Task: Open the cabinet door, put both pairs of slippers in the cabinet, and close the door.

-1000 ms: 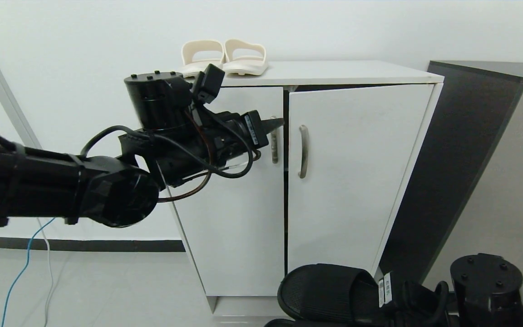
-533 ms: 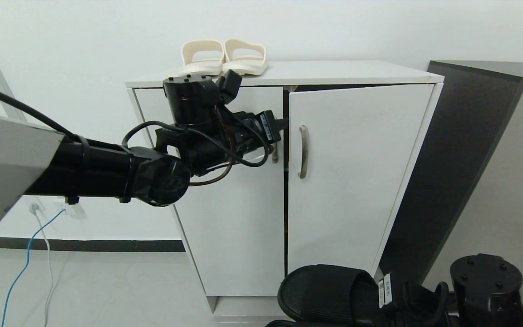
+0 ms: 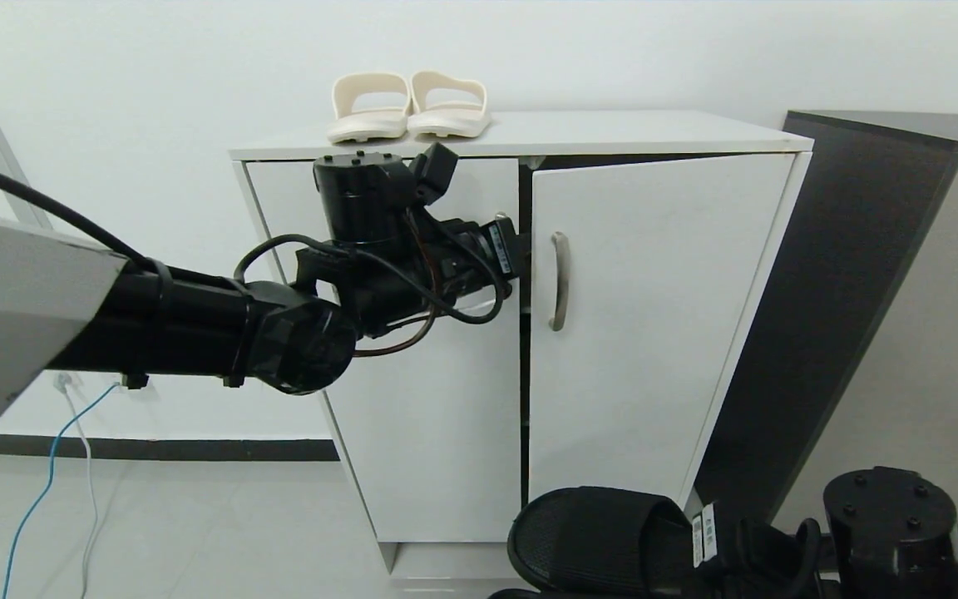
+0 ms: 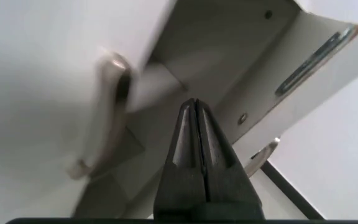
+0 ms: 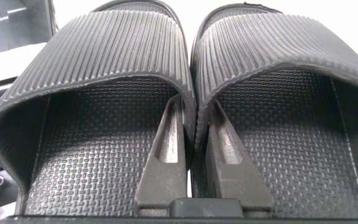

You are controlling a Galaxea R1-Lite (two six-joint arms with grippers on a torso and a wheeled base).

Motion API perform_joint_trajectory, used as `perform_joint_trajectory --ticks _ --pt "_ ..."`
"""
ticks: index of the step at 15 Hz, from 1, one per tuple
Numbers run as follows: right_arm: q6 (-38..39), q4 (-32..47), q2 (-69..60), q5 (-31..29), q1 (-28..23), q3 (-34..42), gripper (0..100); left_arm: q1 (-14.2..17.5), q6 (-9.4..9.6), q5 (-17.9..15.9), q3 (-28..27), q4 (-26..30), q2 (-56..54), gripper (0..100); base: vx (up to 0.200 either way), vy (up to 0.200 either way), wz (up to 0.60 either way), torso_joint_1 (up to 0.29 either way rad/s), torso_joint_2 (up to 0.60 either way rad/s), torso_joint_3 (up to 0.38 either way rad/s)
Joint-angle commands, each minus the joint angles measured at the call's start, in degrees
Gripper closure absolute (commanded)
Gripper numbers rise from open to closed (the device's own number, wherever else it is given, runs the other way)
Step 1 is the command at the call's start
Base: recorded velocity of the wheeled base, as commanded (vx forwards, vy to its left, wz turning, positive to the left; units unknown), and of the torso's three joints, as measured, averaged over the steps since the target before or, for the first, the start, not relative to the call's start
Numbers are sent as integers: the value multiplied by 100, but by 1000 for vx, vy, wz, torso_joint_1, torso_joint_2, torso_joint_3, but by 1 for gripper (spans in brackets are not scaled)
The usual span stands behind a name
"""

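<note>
A white cabinet (image 3: 612, 133) has two doors. The right door (image 3: 654, 333) is ajar, with a dark gap beside the left door (image 3: 429, 416). My left gripper (image 3: 521, 252) is shut and empty, its tip in that gap at handle height. In the left wrist view, the shut left gripper (image 4: 196, 121) points into the cabinet's inside, beside a metal handle (image 4: 101, 121). The right door's handle (image 3: 559, 281) is just right of the tip. Cream slippers (image 3: 408, 104) lie on the cabinet top. Low in front, my right gripper (image 5: 194, 152) is shut on the inner sides of the black slippers (image 5: 185, 81) (image 3: 604, 537).
A dark grey cabinet (image 3: 878, 291) stands against the white one's right side. A white wall is behind, with a blue cable (image 3: 38, 499) hanging at the lower left. Bare floor (image 3: 196, 532) lies left of the cabinet.
My left arm has stretched forward and right, bringing the gripper tip from the left door's handle into the gap. The right door has swung slightly further open. The right arm has moved slightly.
</note>
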Motion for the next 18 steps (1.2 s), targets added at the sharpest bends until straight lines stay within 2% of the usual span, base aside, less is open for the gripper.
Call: perform_joint_trajectory --ticks 1,4,5,9,11,12,14,15,16,17,18 --pt "-4 -4 61 6 11 6 100 -293 15 -3 378 -33 -308 100 -200 0 0 2 2 7" --pt "-4 -4 70 6 28 6 100 -600 23 -3 633 -271 -484 100 -200 0 0 -2 -1 4" --pt "-4 -4 70 6 28 6 100 -600 23 -3 633 -271 -502 100 -200 0 0 -7 2 2" --pt "5 -22 61 -3 2 -3 100 -547 32 -3 853 -315 -651 100 0 0 0 0 0 0" --pt "23 -22 114 -12 -174 -82 100 -389 59 24 1617 -271 -1407 100 0 0 0 0 0 0" --pt "23 -30 149 -12 -253 -108 100 -301 164 94 2074 -271 -1776 100 0 0 0 0 0 0" --pt "23 -66 246 6 -376 -117 100 -82 718 243 3226 -271 -2673 100 0 0 0 0 0 0" --pt "23 -101 290 6 -385 -117 100 -55 902 358 3656 -271 -3015 100 0 0 0 0 0 0" --pt "23 -189 378 -3 -394 -117 100 -55 1069 806 4280 -262 -3596 100 0 0 0 0 0 0" --pt "23 -285 404 -12 -402 -99 100 -55 1157 1263 4632 -165 -3938 100 0 0 0 0 0 0" --pt "31 -329 413 -12 -420 -90 100 -55 1228 1509 4790 -69 -4105 100 0 0 0 0 0 0"
